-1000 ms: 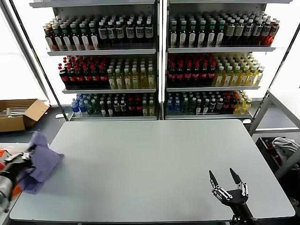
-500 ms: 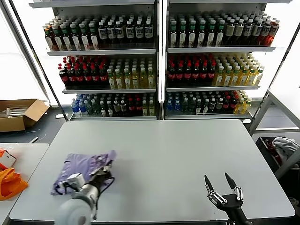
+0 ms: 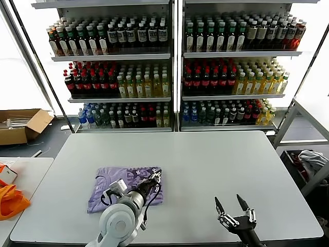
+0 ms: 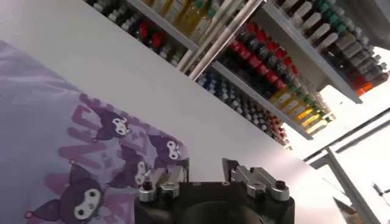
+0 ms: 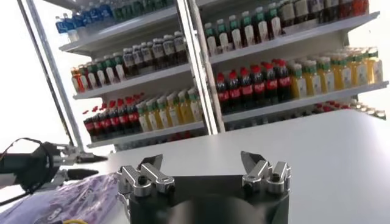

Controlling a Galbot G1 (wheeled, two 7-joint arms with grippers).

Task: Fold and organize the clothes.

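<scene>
Toward the front-left of the table [image 3: 205,154], the lavender T-shirt [image 3: 110,180] is lying print-up for folding, the left gripper [image 3: 154,178] standing with fingers parted at its right edge, while the right gripper [image 3: 232,204] is waiting wide open near the front edge.

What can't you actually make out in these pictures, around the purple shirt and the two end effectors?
- Head view: the left end effector and its arm cover the T-shirt's near part.
- Left wrist view: the picture edge cuts off most of the shirt.
- Bottle labels are too small to read.
- Right end effector: open, away from the shirt.
</scene>
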